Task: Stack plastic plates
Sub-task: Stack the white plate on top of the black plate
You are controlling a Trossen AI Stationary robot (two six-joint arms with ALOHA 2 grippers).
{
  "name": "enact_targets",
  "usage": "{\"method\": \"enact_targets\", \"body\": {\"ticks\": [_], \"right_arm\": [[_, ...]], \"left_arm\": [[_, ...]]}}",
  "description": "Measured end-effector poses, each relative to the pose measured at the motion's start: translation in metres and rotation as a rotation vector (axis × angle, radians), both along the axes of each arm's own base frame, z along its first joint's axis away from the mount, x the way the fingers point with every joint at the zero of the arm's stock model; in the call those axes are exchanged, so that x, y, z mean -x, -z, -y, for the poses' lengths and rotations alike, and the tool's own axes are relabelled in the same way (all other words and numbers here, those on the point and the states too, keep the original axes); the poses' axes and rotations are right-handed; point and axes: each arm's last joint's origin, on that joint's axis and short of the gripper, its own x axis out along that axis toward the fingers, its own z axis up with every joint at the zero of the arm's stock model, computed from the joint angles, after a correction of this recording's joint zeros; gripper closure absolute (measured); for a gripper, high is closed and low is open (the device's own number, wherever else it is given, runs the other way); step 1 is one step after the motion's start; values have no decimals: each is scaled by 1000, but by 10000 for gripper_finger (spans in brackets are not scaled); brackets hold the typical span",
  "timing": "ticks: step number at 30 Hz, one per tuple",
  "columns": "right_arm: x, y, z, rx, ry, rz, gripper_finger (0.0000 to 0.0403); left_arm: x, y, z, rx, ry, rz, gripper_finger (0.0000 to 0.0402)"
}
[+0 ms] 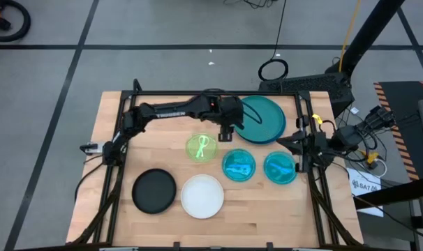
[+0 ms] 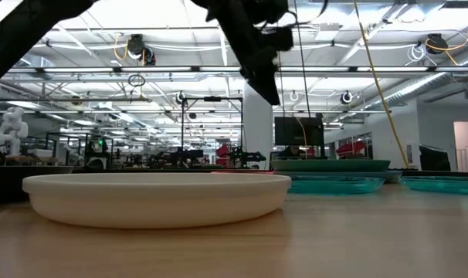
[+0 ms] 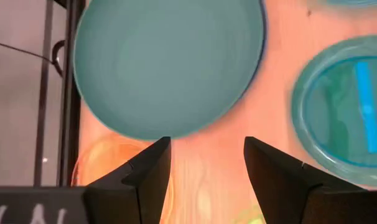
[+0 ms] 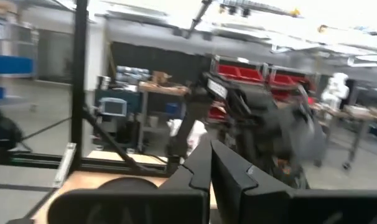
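My left claw [image 1: 227, 132] hangs open and empty above the desk [image 1: 114, 118], at the near rim of the dark teal plate [image 1: 262, 118], which lies on the blue plate [image 1: 279, 132] at the far right. I judge the next small plate must go on this pile — so I should come down flat over the orange plate [image 3: 98, 165] or the lime green plate [image 1: 202, 148] and grip only its rim. My left arm reaches long across the far side of the desk. My right claw [image 4: 208, 163] waits closed at the right edge.
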Motion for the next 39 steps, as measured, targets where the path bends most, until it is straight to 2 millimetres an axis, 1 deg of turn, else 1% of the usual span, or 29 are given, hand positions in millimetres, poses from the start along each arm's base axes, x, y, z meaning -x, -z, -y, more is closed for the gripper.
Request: {"method": "enact_targets", "body": {"ticks": [4,9,12,17,22,25,29,31,34,36,39], "right_arm": [[-5,3,1,-35,93,-26,401],[-14,9,2,-67,218,-67,401],[-21,13,2,-85,248,-88,401],[-32,22,2,-126,270,-128,401],[-43,28,5,-188,314,-135,401],[-53,35,7,-218,335,-161,401],[-64,42,7,-275,270,-190,401],[-69,46,6,-310,242,-208,401],[-77,54,3,-355,224,-237,401],[-84,58,0,-389,211,-234,401],[-92,61,-5,-450,132,-226,401]], "left_arm": [[15,-15,1,91,13,-18,193],[34,-24,8,148,16,-74,193],[48,-23,15,183,24,-70,193],[87,-16,28,230,-31,-10,193],[124,-10,55,288,-78,46,193],[145,-11,75,294,-96,11,193],[170,-16,102,292,-100,-60,192],[178,-18,114,298,-92,-99,192],[183,-18,131,298,-60,-127,192],[186,-17,142,277,-27,-141,192],[189,-18,160,225,31,-138,192]]}}
